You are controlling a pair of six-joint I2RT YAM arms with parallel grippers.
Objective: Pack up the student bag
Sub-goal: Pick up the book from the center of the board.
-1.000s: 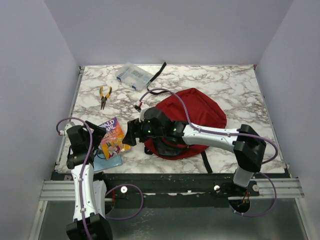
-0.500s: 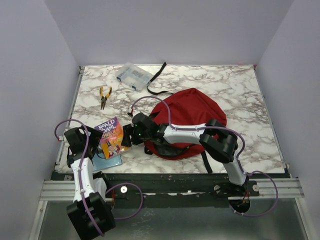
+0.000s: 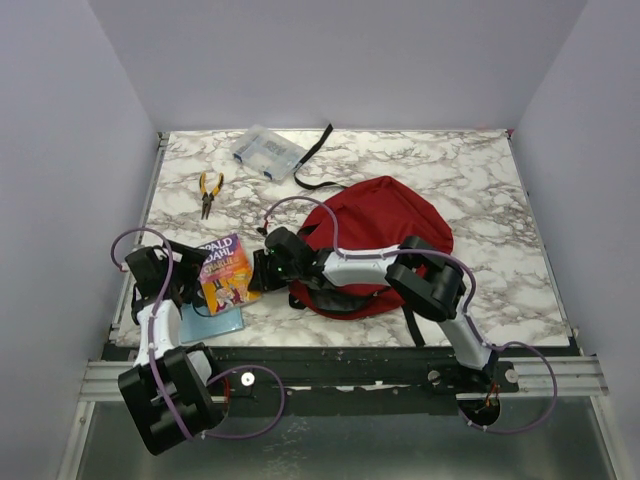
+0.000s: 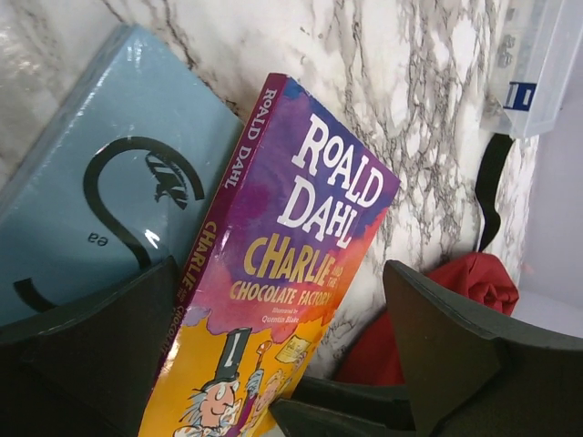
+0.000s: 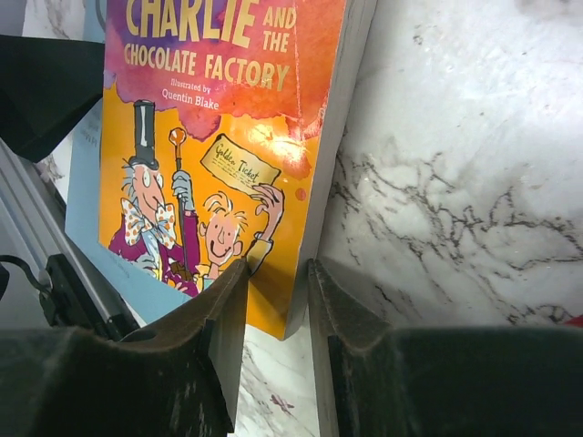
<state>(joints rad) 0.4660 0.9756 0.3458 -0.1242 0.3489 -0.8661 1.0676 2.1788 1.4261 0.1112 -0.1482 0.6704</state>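
The student bag (image 3: 390, 215) lies flat near the middle of the marble table (image 3: 480, 190), closer to its front edge. The right arm reaches across the bag toward the front-left corner, and the arm hides whether the zip is open.

At that corner, 2 books are stacked: a Roald Dahl paperback (image 3: 225, 272) lies askew on a pale blue book (image 3: 215, 322). Because it lies askew, 1 corner overhangs the blue book, and that is probably why the right gripper (image 5: 278, 273) has gone for that corner. Its fingers are drawn close together, 1 over the cover and 1 against the page edge, pinching the paperback's corner. How firm the grip is cannot be told.

The left gripper (image 4: 278, 273) is spread wide just above the same cover. Its 2 fingers stand on either side and touch nothing, likely ready to steady the stack or take the book.

The pliers (image 3: 209, 190) and the clear plastic box (image 3: 266, 152) sit well apart near the back-left corner.
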